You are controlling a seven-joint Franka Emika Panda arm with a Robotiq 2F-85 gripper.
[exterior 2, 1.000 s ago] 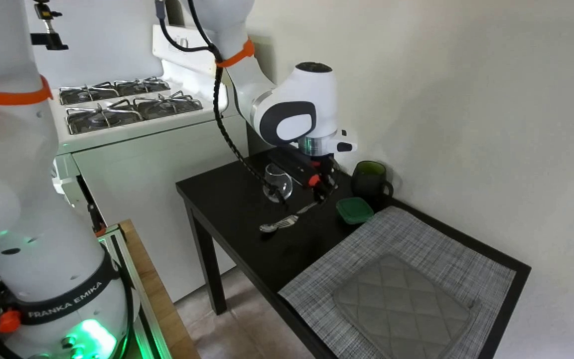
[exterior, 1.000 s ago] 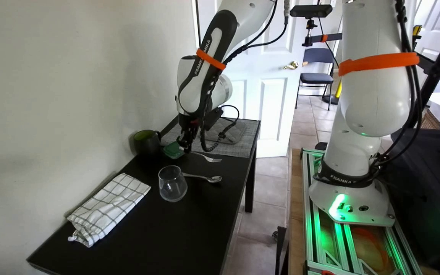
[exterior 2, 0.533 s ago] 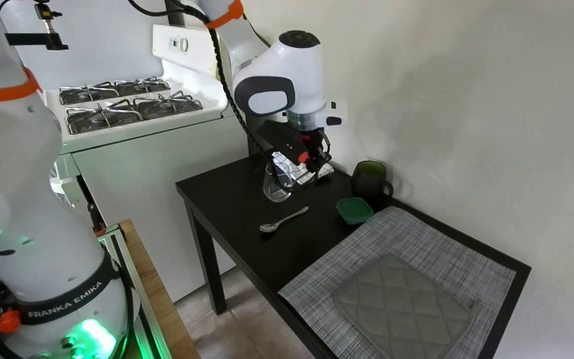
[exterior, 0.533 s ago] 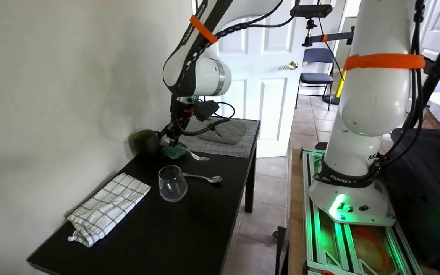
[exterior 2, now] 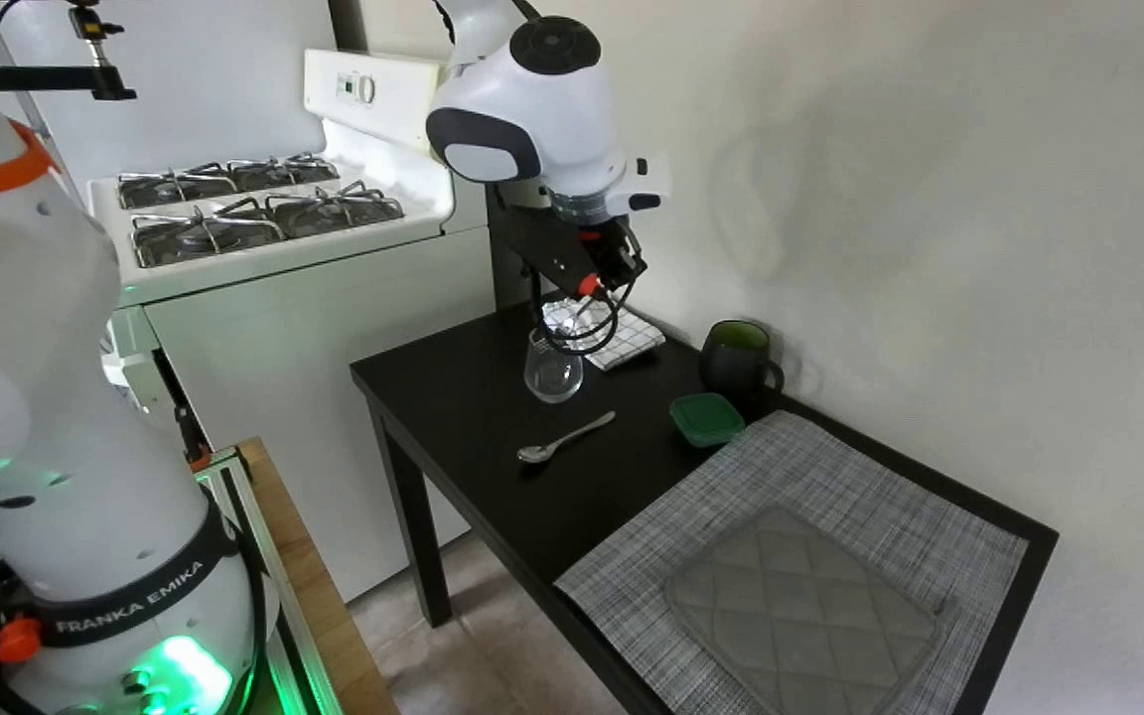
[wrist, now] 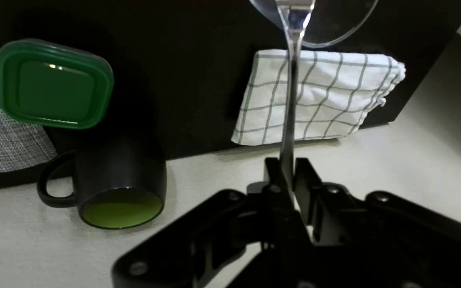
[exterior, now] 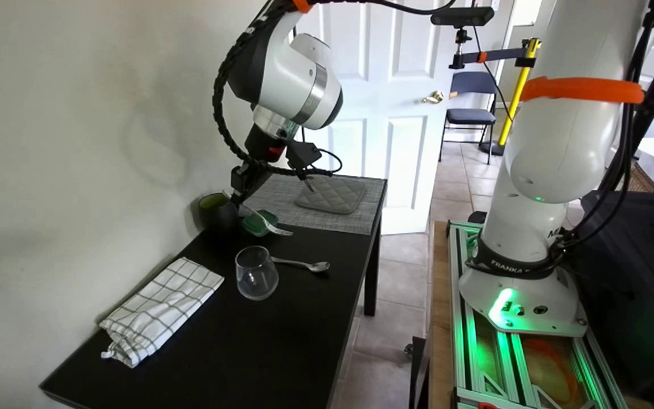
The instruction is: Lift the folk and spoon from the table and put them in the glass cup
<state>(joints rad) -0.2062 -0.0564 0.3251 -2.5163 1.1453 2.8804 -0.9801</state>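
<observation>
Off-white, the wall (exterior 2: 929, 218) runs along one long side of a black table (exterior: 247, 346), over which a white robot arm (exterior: 562, 142) is bent. A grey placemat (exterior 2: 651, 586) covers one end of the table, with a quilted pad (exterior 2: 800, 616) lying on it. Near the wall lies a folded checked cloth (exterior: 162, 307), and the gripper (wrist: 287, 165) hangs tilted above the table. A dark mug (wrist: 120, 168), green inside, stands upright by the wall, its handle toward the placemat; a clear glass (exterior: 256, 274) stands upright near the cloth, and a green-lidded container (wrist: 54, 86) sits just beside the mug. Near the glass, the spoon (exterior 2: 564, 439) lies on the table, bowl turned away from the wall. The fork (wrist: 290, 100) is off the table, slanting head down, its handle pinched in the gripper.
</observation>
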